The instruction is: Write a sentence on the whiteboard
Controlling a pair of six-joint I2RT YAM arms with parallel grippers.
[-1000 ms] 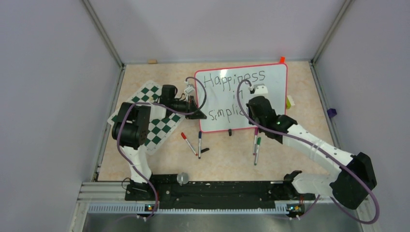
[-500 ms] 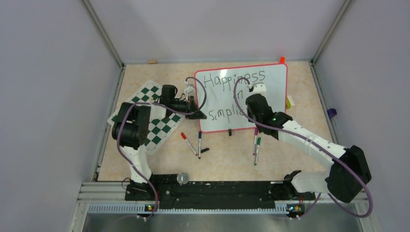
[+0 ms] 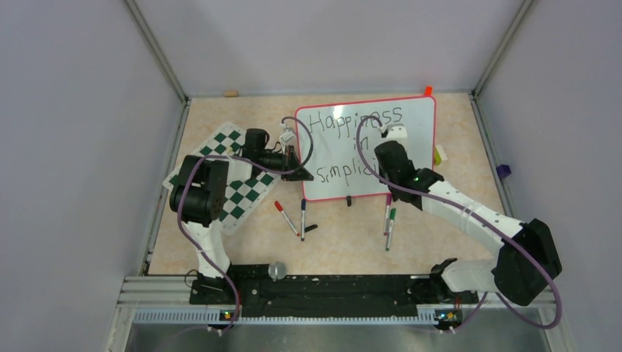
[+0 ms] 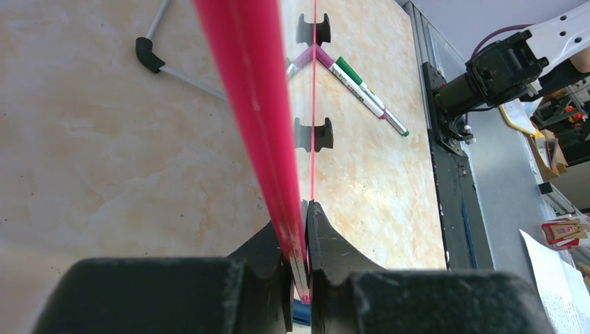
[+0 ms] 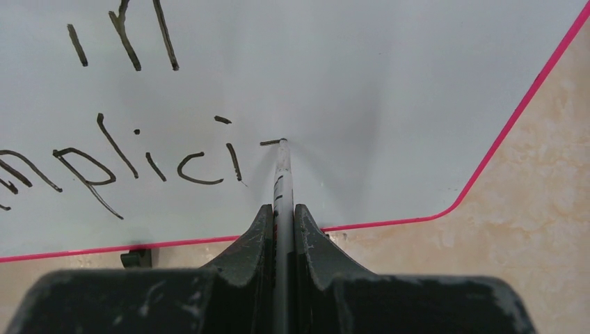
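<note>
The whiteboard (image 3: 414, 147) with its thin red frame carries black writing, "Happiness in Simplici". My left gripper (image 3: 293, 158) is shut on the board's left red edge (image 4: 243, 83), which runs up between its fingertips in the left wrist view, where the gripper (image 4: 300, 209) shows from behind. My right gripper (image 3: 381, 163) hovers over the lower line of writing, shut on a grey-barrelled marker (image 5: 282, 181). The marker's tip touches the whiteboard (image 5: 362, 83) at a short fresh dash just right of the last "i". In the right wrist view the right gripper (image 5: 282, 207) has its fingers tight on the barrel.
A green-and-white chess mat (image 3: 235, 183) lies under the left arm. Loose markers rest in front of the board: a red one (image 3: 286, 216), a blue one (image 3: 303, 218) and a purple and green pair (image 3: 389, 220). A black foot (image 3: 349, 199) sits at the board's near edge.
My right gripper has shifted slightly toward the board's far edge. The left arm and the board have not moved.
</note>
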